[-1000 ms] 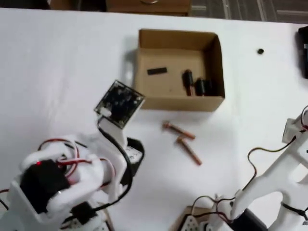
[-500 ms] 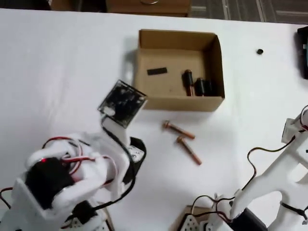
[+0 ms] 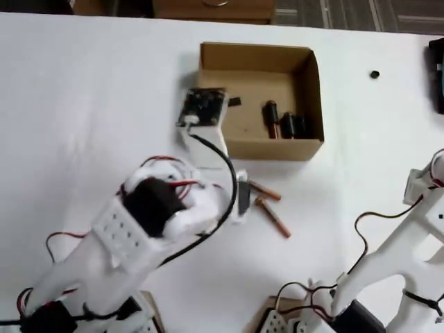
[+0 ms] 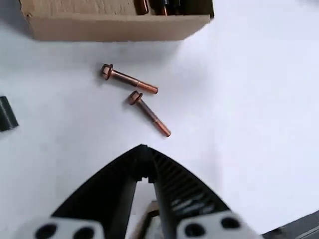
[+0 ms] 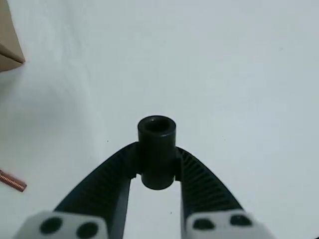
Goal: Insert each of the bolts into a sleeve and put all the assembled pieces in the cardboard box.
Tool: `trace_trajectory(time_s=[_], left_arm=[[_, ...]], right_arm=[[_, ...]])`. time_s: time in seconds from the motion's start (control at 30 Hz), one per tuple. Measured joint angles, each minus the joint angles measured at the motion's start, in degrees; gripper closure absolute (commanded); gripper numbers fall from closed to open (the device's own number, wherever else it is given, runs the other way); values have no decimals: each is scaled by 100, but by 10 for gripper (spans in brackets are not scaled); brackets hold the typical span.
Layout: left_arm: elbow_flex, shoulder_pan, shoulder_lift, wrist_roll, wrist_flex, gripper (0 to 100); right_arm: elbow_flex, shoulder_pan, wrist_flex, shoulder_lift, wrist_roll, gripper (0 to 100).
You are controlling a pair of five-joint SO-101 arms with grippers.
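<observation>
Two copper bolts [image 3: 272, 216] [image 4: 149, 113] lie side by side on the white table just in front of the cardboard box [image 3: 309, 76] [image 4: 114, 26]. My left gripper [image 3: 241, 198] [image 4: 144, 152] is shut and holds nothing; it hovers just short of the bolts, tips pointing at them. Another black sleeve [image 4: 6, 113] lies off to one side of the bolts. My right gripper [image 5: 157, 172] is shut on an upright black sleeve [image 5: 157, 149] above bare table. Dark assembled pieces [image 3: 281, 121] lie inside the box.
A small black part [image 3: 374, 73] lies at the far right of the table. The left arm's wrist board [image 3: 201, 105] overhangs the box's near left corner. One bolt tip [image 5: 12, 181] and the box corner [image 5: 7, 47] edge the right wrist view.
The left arm has swung forward and to the right, bringing its gripper up to the two bolts. The bolts, the box and the right arm have stayed put.
</observation>
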Motion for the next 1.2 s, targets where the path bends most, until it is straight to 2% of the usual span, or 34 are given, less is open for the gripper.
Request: trace_trajectory(time_s=[0.13,0.23,0.33,0.5,0.67,0.87,1.2], left_arm=[[185,105,642,1310,-642,977],[360,527,1459,1635,-1099,976],[360,862,2242,1741,-1556,976],[378,1055,2743,2013,-1741,967],[404,905,2813,2048,-1881,875],[422,651,2901,2048,-2092,872],[422,334,4079,2224,-2365,872]], right_arm=[[0,-255,0,0,0,979],[0,-422,0,0,-141,979],[0,-448,0,0,-167,979],[0,-264,-26,0,-185,979],[0,158,-431,0,-185,979],[26,220,-589,0,-185,979],[308,220,-800,0,-185,979]])
